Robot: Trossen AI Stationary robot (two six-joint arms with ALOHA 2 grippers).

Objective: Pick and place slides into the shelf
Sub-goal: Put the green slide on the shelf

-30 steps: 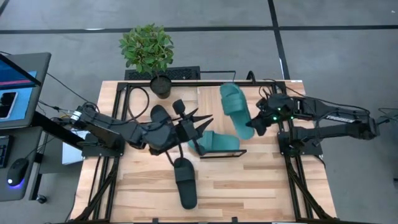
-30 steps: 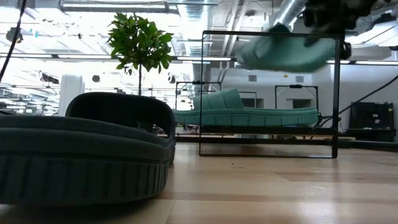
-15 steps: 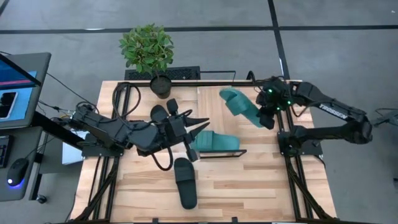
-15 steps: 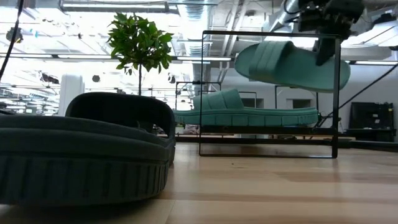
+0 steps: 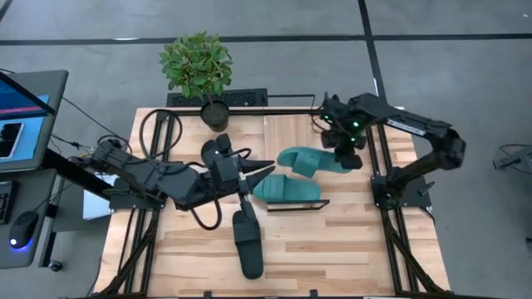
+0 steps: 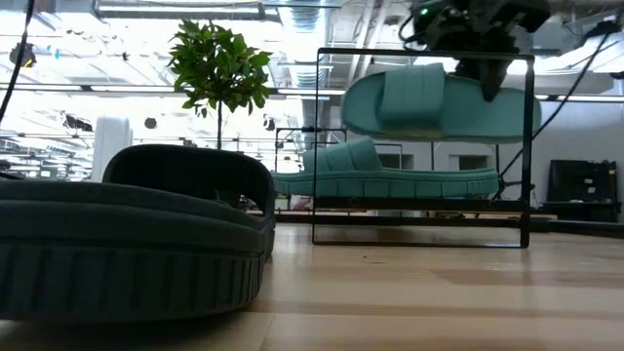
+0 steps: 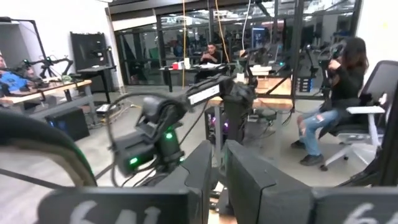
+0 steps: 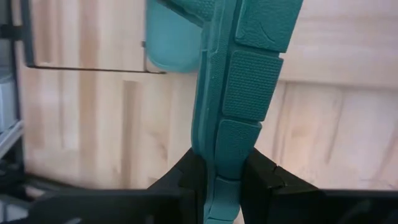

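Note:
My right gripper [image 5: 345,156] is shut on a teal slide [image 5: 312,159], held in the air just beyond the shelf [image 5: 299,204], about level with its top wire bar [image 6: 419,51]. A second teal slide [image 5: 287,189] lies sole-down on the shelf's wood board [image 6: 419,220]. One black slide [image 5: 247,241] lies on the table near the front edge, filling the low view's left [image 6: 127,244]. Another black slide [image 5: 214,154] lies beside my left arm. My left gripper [image 5: 264,172] hovers at the shelf's left end, fingers almost together and holding nothing. My right gripper pinches the teal slide's heel end [image 8: 217,155] between its two fingers [image 8: 264,174], one on the footbed side and one on the treaded sole. The fingers come from above, pointing down. The slide is lifted clear, on edge, lengthwise left to right, its strap [image 6: 409,97] facing the near edge.
A potted plant [image 5: 198,66] stands at the table's far left, with a black grille [image 5: 220,98] behind it. Looped cables [image 5: 158,133] trail by my left arm. Black frame rails run along both table sides. Seated people [image 7: 339,106] show in the room beyond.
My right gripper has moved slightly toward the far edge and turned, swinging the teal slide's toe from the far side round to the left, so it now lies left to right on edge. My left gripper has drawn back a little toward the table's left.

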